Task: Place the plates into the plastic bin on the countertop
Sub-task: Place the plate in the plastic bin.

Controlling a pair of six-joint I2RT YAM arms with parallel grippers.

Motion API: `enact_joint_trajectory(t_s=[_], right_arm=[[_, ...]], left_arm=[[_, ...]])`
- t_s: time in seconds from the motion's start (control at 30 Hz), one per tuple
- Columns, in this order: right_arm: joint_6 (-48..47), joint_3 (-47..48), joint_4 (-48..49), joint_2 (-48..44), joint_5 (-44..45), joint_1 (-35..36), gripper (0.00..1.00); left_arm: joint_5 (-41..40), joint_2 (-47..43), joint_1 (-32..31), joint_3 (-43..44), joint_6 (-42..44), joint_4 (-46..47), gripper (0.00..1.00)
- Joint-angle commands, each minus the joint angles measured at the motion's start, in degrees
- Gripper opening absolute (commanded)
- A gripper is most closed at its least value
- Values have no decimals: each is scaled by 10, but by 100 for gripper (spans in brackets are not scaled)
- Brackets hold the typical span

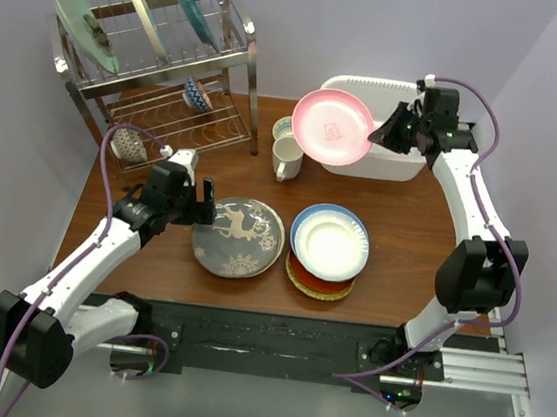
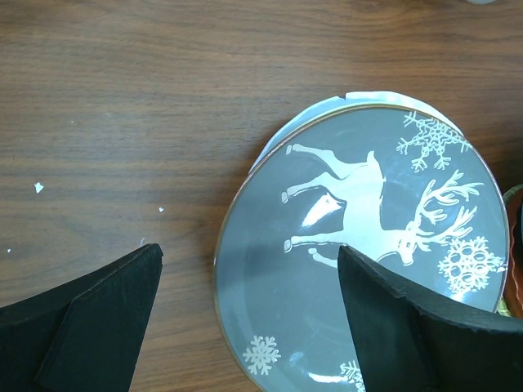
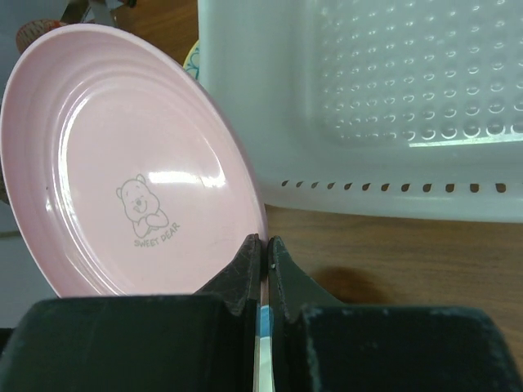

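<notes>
right pincer (image 3: pixel 261 245) clamped on rim of pink plate (image 1: pixel 333 126), tilted beside plastic bin (image 1: pixel 373 83). left pincer (image 2: pixel 249 255) gaped wide, empty, over deer plate (image 2: pixel 368 204) on surface (image 1: pixel 409 213). plates judged stiff, glossy, slippery, breakable; take by rim.

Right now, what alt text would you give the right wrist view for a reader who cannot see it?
The right gripper, jaws shut, pinches the rim of a pink plate with a bear print, held tilted on edge beside the white perforated plastic bin. Wood-grain countertop shows below.
</notes>
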Motion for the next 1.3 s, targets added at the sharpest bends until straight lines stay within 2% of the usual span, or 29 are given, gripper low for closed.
enact_joint_trajectory(t_s=[0.0,0.27,0.47,1.0,1.27], right_arm=[[17,36,30,15,-28,-25,0],[57,8,80,49,-53,-52,0],[72,25,96,75,-52,-83,0],[82,119,65,166,57,-88,0],[91,156,62,206,73,-88,0]], left_arm=[[14,-3,0,4,10,9,93],[22,-7,1,4,12,13,93],[26,-6,1,3,15,16,93],[57,2,0,-1,19,25,92],[64,5,0,-2,19,27,92]])
